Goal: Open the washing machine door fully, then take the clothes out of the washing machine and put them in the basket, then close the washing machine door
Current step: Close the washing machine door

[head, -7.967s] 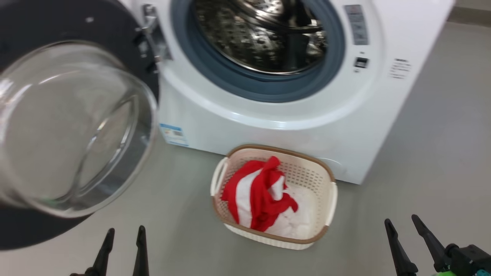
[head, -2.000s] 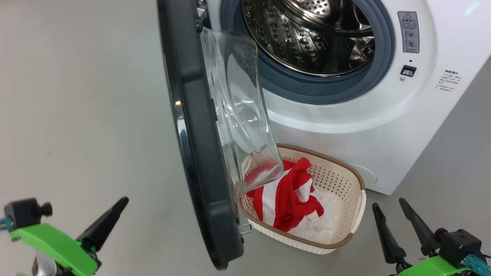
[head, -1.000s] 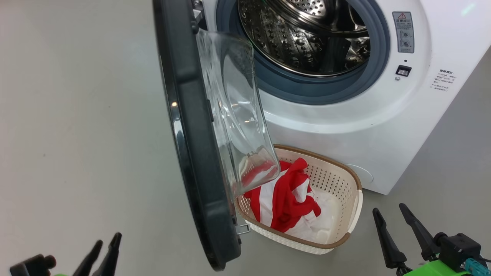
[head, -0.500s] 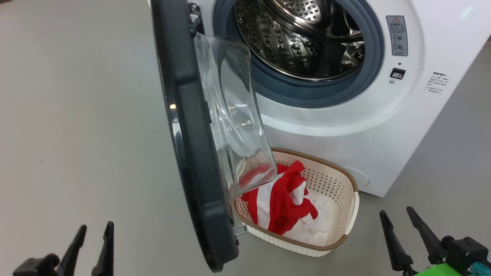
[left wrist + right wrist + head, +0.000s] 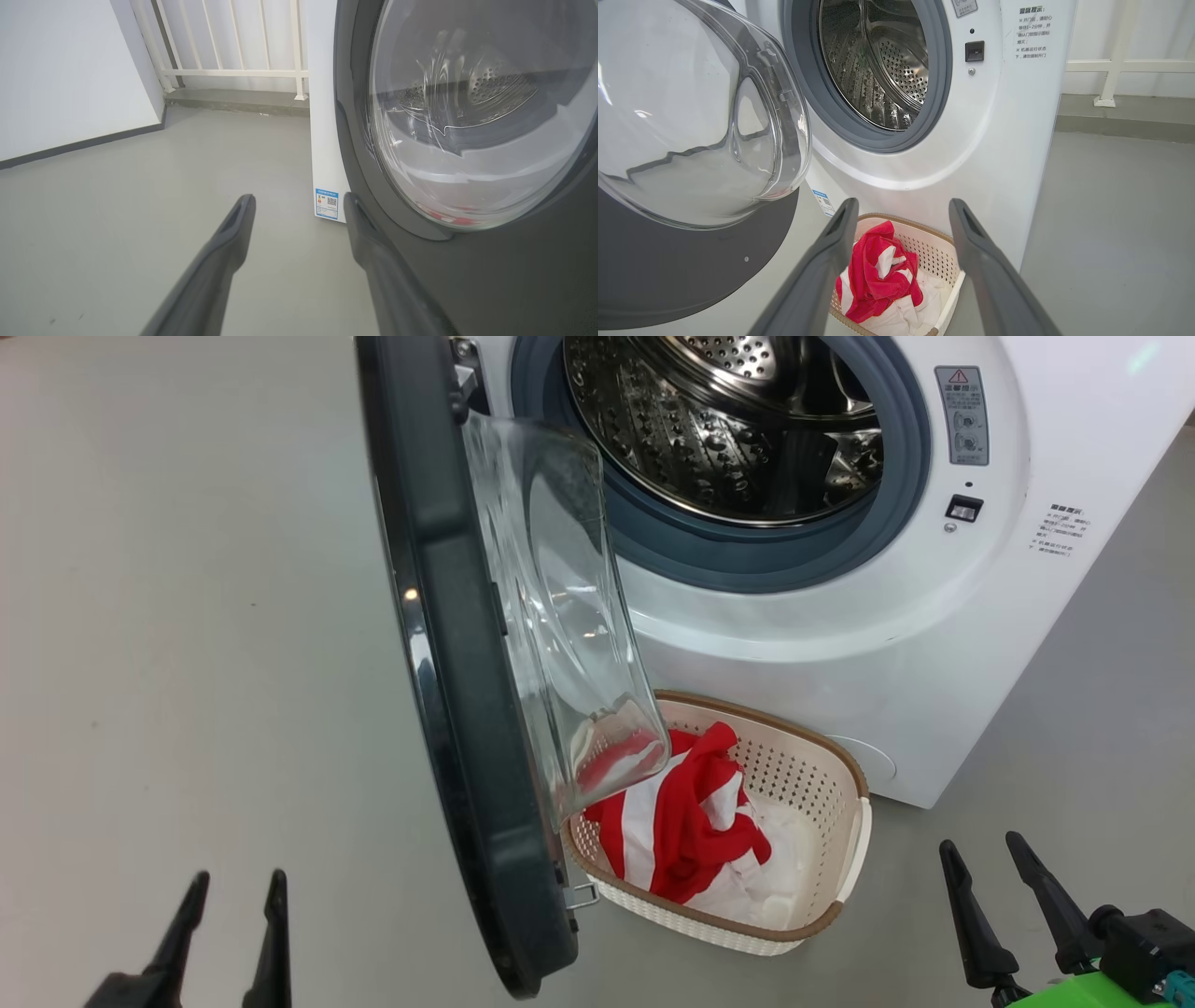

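Red and white clothes [image 5: 686, 821] lie heaped in the basket [image 5: 854, 821], which sits on the floor touching the front of the washing machine [image 5: 840, 644], below its opening. The washing machine door [image 5: 448, 663] stands swung out from the machine's left side, seen almost edge-on, and its top is cut off by the picture's edge. Its glass bowl [image 5: 560, 616] covers the basket's far left corner, so the fabric there shows only as a red smear through the glass. The drum [image 5: 719, 420] is cut off above; the part in view is bare steel. Print on the machine's labels is too small to read.

Both end effectors hang in front of the machine with fingers spread wide and hold nothing. The left end effector [image 5: 239, 875] is on the door's outer side, and the right end effector [image 5: 979, 840] is out past the basket. Their bodies run off the bottom edge.
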### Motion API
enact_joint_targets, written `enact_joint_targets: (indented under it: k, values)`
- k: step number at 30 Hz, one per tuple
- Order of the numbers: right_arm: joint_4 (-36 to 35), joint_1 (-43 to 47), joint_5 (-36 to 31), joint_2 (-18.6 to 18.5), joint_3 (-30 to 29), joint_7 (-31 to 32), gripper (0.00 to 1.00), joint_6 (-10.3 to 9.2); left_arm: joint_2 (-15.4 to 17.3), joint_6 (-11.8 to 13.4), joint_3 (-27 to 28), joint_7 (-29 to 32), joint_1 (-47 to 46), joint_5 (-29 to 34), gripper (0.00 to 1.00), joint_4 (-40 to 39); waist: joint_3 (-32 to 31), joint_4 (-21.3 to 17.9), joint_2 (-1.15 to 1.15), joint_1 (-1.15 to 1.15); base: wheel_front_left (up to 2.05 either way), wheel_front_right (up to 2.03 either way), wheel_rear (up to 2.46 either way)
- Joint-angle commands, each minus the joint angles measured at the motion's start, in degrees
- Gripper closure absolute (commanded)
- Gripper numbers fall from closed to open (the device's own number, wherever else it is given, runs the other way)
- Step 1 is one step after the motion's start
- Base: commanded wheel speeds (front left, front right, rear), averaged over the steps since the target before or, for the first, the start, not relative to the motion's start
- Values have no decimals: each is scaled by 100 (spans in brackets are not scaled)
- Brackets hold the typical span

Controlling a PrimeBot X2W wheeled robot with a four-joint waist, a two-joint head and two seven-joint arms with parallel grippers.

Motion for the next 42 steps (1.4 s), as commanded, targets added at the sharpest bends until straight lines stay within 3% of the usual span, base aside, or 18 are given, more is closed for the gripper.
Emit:
enact_joint_targets:
  k: [1, 31, 33, 35, 36, 42]
  values:
    - [-133, -28, -78, -94, 86, -36, 0, 36, 47, -32, 213, -70, -8, 128, 0, -80, 3, -10, 0, 0, 0, 0, 0]
    - [-99, -52, -83, -26, 105, -36, 0, 36, -147, -32, 308, -70, -14, 79, 0, -39, -23, -17, 0, 0, 0, 0, 0]
    - [-102, -46, -79, -20, 118, -36, 0, 36, -143, -32, 305, -70, -24, -103, 33, -89, -43, -21, 0, 0, 0, 0, 0]
    - [-106, -42, -76, -19, 133, -36, 0, 36, -122, -32, 282, -70, -47, -353, 84, -156, -61, -24, 0, 0, 0, 0, 0]
    - [-109, -41, -75, -18, 138, -36, 0, 36, -83, -32, 271, -70, -63, -477, 100, -197, -66, -26, 0, 0, 0, 0, 0]
    - [-120, -46, -74, -14, 155, -36, 0, 36, 332, -32, 64, -70, -217, -1202, 100, -442, -72, -53, 0, 0, 0, 0, 0]
